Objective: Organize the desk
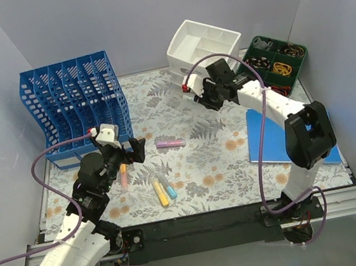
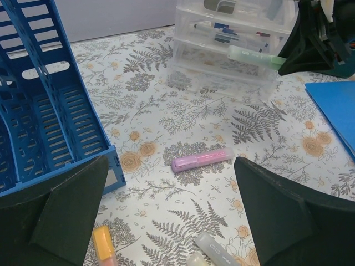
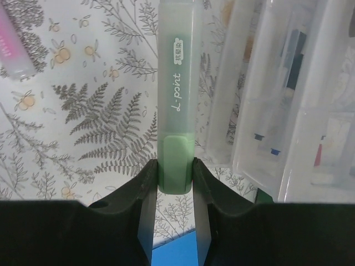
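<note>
While we are looking down from above, the desk [image 1: 241, 177] is spreading out flat beneath both arms, its pale fern-and-orange-flower print lying under and ahead of each gripper. The left gripper [image 1: 132, 153] is hovering with its jaws spread wide and nothing between them. Just behind it a blue slotted plastic file rack [image 1: 75, 96] is standing, and just ahead of its fingertips a pink highlighter [image 1: 170, 144] is lying on the print. Below it an orange highlighter [image 1: 124, 177], a yellow highlighter [image 1: 160, 194] and a blue highlighter [image 1: 168, 188] are resting close together. The right gripper [image 1: 200, 96] is hanging low over the far part of the desk, just beside a white open bin [image 1: 202, 42]. A green compartment tray [image 1: 260, 40] is sitting behind its wrist, and a flat blue notebook [image 1: 268, 138] is lying beneath its forearm.

Through the left wrist camera, we are seeing the desk directly below the two dark wedge-shaped fingers, with the pink highlighter lying on the desk between them and a little ahead. Far ahead, a clear plastic drawer unit [image 2: 222, 77] is standing on the desk.

Through the right wrist camera, we are watching the black jaws pinching the capped end of a frosted green highlighter [image 3: 176, 83], a squared translucent barrel pointing straight out from the fingertips. The printed desk is lying below and to the left of the gripper, and the clear drawers are rising just to its right.
</note>
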{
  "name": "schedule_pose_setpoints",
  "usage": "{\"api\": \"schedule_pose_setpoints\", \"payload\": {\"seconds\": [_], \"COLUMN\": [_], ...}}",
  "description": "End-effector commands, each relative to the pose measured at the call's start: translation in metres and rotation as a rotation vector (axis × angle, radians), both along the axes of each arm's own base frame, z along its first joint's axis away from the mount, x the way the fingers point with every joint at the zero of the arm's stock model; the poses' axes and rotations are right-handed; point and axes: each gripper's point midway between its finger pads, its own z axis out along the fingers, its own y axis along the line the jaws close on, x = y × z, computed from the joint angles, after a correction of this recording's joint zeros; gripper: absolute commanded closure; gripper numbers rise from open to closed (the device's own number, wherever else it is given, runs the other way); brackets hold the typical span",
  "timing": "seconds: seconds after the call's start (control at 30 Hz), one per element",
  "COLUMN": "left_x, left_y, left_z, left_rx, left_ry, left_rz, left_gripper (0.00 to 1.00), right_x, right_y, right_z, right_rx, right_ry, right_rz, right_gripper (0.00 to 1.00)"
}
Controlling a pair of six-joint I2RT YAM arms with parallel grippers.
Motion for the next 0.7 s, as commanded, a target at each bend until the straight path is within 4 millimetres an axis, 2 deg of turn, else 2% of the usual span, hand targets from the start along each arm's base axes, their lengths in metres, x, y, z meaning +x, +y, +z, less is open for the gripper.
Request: {"api": "schedule_pose_setpoints", "payload": {"seconds": [0.0,0.07,0.1,0.13,0.27,0.4,0.43,0.53,0.67], "left_x": [0.002,0.002,0.002,0.002,0.001,0.002,0.002,0.002,0.004], "left_y": [0.002,0.002,0.003,0.004,0.004,0.002,0.001,0.002,0.001], "left_z": [0.0,0.001,0.001,0.001,0.0,-0.003,-0.003,-0.004,-0.01], "left_rx": [0.005,0.0,-0.006,-0.008,-0.015,-0.012,-0.011,-0.012,-0.012], "left_ry": [-0.005,-0.008,-0.009,-0.006,-0.004,0.013,0.015,0.022,0.051], "left_rz": [0.012,0.012,0.019,0.021,0.023,0.016,0.015,0.018,0.028], "left_gripper": [0.02,0.02,0.02,0.02,0.02,0.02,0.02,0.02,0.02], "right_x": [0.039,0.05,0.056,0.059,0.07,0.078,0.078,0.076,0.069], "right_y": [0.003,0.005,-0.001,-0.002,-0.001,-0.001,-0.001,0.001,0.003], "right_z": [0.014,0.007,0.005,-0.005,-0.01,-0.015,-0.016,-0.017,-0.015], "right_rx": [0.028,0.02,-0.011,-0.026,-0.042,-0.059,-0.064,-0.06,-0.044], "right_ry": [-0.1,-0.093,-0.108,-0.096,-0.102,-0.104,-0.1,-0.086,-0.071], "right_rz": [-0.169,-0.197,-0.232,-0.236,-0.252,-0.262,-0.26,-0.249,-0.229], "right_gripper": [0.99,0.99,0.99,0.99,0.97,0.86,0.78,0.64,0.56]}}
